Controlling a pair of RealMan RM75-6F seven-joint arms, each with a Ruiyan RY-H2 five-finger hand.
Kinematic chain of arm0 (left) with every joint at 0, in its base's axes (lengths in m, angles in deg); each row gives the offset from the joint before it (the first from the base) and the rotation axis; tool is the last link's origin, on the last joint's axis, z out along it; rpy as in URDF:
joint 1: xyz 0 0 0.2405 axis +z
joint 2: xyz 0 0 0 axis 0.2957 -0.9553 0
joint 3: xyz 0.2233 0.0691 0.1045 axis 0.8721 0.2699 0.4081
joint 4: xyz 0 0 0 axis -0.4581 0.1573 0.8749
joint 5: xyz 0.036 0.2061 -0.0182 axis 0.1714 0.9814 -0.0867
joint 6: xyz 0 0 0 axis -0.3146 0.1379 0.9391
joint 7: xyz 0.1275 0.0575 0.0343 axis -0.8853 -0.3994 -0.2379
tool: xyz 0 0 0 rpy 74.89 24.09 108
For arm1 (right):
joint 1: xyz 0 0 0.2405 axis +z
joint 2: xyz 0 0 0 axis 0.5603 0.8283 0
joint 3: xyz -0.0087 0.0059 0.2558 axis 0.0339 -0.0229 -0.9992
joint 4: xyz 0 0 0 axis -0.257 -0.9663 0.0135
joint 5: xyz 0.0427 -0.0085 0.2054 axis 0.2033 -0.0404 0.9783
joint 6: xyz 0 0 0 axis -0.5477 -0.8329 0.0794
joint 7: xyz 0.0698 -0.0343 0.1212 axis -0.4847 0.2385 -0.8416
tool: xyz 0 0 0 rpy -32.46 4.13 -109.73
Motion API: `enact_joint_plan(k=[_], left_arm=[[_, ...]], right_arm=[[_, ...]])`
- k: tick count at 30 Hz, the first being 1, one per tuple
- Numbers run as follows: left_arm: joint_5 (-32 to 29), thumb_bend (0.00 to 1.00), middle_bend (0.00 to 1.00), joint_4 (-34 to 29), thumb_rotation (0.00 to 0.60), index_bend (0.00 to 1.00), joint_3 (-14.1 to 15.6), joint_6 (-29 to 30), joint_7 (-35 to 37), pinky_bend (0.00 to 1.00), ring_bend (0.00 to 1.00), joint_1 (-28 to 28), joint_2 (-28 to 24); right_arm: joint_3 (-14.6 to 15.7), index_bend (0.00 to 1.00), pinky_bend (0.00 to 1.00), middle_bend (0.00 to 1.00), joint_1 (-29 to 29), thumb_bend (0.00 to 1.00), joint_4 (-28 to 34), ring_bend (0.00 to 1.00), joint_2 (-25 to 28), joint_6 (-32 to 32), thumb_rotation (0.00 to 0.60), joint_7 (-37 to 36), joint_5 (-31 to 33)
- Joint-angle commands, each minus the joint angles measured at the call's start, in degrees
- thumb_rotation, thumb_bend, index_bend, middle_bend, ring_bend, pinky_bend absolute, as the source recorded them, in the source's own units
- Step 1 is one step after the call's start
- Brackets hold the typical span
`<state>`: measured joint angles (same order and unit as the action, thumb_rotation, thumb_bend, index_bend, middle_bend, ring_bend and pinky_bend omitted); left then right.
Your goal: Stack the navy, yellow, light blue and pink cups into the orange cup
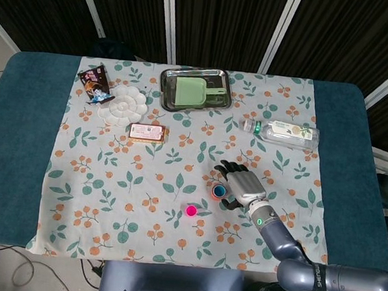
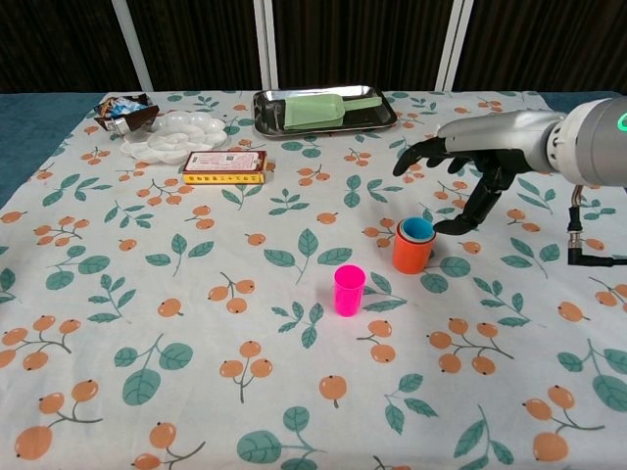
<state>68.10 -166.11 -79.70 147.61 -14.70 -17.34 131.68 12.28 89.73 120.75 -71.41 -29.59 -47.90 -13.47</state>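
I see the orange cup standing upright on the floral cloth with the light blue cup nested inside it, only its rim showing, and a thin yellow rim between them. The pink cup stands upright on its own nearby, to the stack's front left.

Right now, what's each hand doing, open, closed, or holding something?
Left hand: open, holding nothing.
Right hand: open, fingers spread above the orange plastic cup, holding nothing.
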Motion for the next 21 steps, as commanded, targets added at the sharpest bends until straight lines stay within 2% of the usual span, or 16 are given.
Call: enact_joint_plan(k=[1, 5, 12, 15, 21], left_arm=[[0.0, 0.61, 0.08, 0.0, 0.600, 0.21, 0.0, 0.1, 0.0, 0.00, 0.00, 0.0, 0.0], [0.0, 0.61, 0.08, -0.1, 0.600, 0.22, 0.0, 0.1, 0.1, 0.00, 0.00, 0.0, 0.0], [0.0, 0.61, 0.08, -0.2, 0.600, 0.23, 0.1, -0.2, -0.1, 0.00, 0.00, 0.0, -0.1], [0.2, 0.61, 0.08, -0.4, 0.600, 0.23, 0.2, 0.0, -0.2, 0.00, 0.00, 0.0, -0.1], [0.4, 0.61, 0.08, -0.5, 0.600, 0.23, 0.2, 0.1, -0.2, 0.00, 0.00, 0.0, -0.1]], right_arm=[[-0.4, 0.11, 0.11, 0.00, 0.0, 0.41, 1.2, 0.04, 1.0, -0.3, 0.600, -0.3, -0.7], [0.2, 0.11, 0.11, 0.00, -1.1, 0.38, 4.4, 0.04, 3.1, -1.1, 0.600, -0.5, -4.2], [5.7, 0.11, 0.11, 0.00, -5.8, 0.33, 12.0, 0.04, 5.5, -5.2, 0.600, 1.8, -18.5], [7.7, 0.10, 0.11, 0.00, -7.7, 0.33, 12.6, 0.04, 4.1, -7.6, 0.600, 3.0, -24.2], [8.8, 0.12, 0.11, 0.00, -9.7, 0.33, 9.1, 0.04, -1.9, -11.0, 0.600, 5.0, -28.7]])
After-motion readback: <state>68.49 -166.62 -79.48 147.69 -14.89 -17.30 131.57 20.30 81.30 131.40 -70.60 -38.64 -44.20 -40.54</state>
